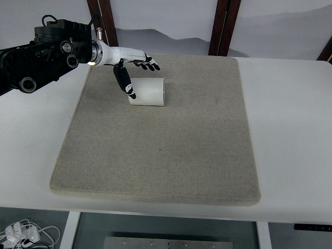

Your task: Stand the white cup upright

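Note:
A white cup (pixel 148 92) lies on its side on the grey mat (pixel 161 140), toward the mat's far left, its long axis running left to right. My left hand (pixel 136 70) reaches in from the left edge and hovers over the cup's left end. Its fingers (pixel 149 65) are spread behind the cup and the thumb (pixel 124 81) hangs down in front of the cup's left end. The hand is open and holds nothing. Whether the thumb touches the cup I cannot tell.
The mat covers the middle of the white table (pixel 290 129). Dark wooden posts (pixel 220 27) stand behind the table's far edge. Cables (pixel 23 232) lie on the floor at the lower left.

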